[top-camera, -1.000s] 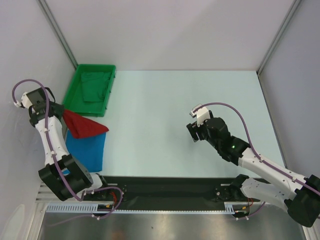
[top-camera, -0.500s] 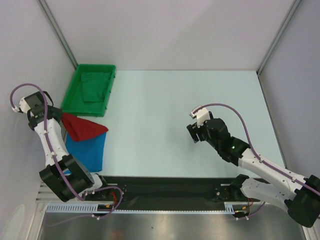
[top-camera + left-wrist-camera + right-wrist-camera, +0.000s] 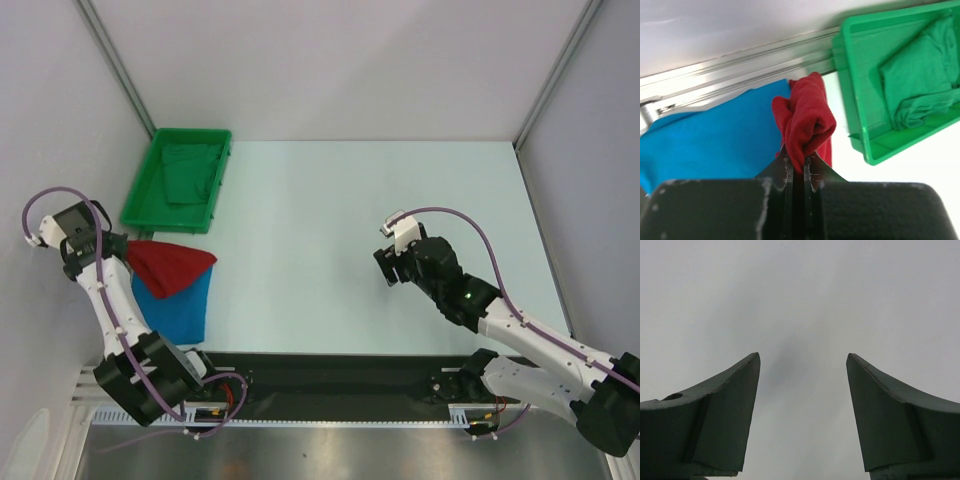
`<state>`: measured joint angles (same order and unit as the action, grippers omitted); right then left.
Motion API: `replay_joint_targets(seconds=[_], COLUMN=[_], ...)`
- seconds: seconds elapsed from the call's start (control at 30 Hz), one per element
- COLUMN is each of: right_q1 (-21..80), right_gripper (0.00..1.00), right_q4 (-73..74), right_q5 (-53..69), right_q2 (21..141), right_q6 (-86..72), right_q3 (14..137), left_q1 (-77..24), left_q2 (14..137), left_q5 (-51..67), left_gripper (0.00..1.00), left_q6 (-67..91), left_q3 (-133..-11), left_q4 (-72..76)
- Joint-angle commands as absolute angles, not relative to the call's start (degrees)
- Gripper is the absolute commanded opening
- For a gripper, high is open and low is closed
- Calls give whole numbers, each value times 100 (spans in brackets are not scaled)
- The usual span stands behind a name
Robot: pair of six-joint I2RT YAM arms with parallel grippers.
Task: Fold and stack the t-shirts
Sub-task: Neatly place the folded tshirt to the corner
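A folded deep red t-shirt [image 3: 170, 264] hangs from my left gripper [image 3: 118, 250] at the table's left edge, partly over the folded bright blue t-shirt [image 3: 178, 303] lying flat there. Up close, the left gripper [image 3: 799, 159] is shut on a bunched fold of the red t-shirt [image 3: 806, 120], with the blue t-shirt [image 3: 715, 135] beneath and behind it. My right gripper [image 3: 387, 268] hovers over the bare middle-right of the table, apart from both shirts. Its jaws stand open, with nothing between the right gripper's fingers [image 3: 803, 360].
A green bin [image 3: 153, 195] at the back left holds a crumpled green cloth [image 3: 190, 172]; its corner [image 3: 865, 145] lies just behind the held shirt. Grey walls close in the left, back and right sides. A black strip runs along the near edge.
My left arm has drawn the red t-shirt toward the near left, away from the green bin and further over the blue t-shirt. The right arm has stayed still.
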<state>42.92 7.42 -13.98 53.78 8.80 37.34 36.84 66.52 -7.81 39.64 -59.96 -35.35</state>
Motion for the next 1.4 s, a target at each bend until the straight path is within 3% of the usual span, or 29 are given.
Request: replay_joint_targets(seconds=[0.0,1.03,1.17,1.33,1.37], right_q1=[4315,4438,4465,4509,4517], right_gripper=[75,74,74,75,74], right_q4=[571,483,457,466,466], right_q5=[-1310,-984,-958,-932,-923], right_q2=[5238,5203,5273,5361,5353], right_q6=[809,703,686,686,668], right_q3=[3727,3683,3691,3718,3718], left_q1=[3797,4930,5001,5001,5001], left_q2=[6241,5555,5327,4493,4221], left_q5=[-1054,-1310,-1274,-1196,-1152], left_gripper=[0,0,55,86,99], left_q6=[4122,4456,4474,4526,4535], left_q3=[-5836,-4149,-3920,-3691,-3709], left_q4=[-3621,-3823,-3814,-3630,-3621])
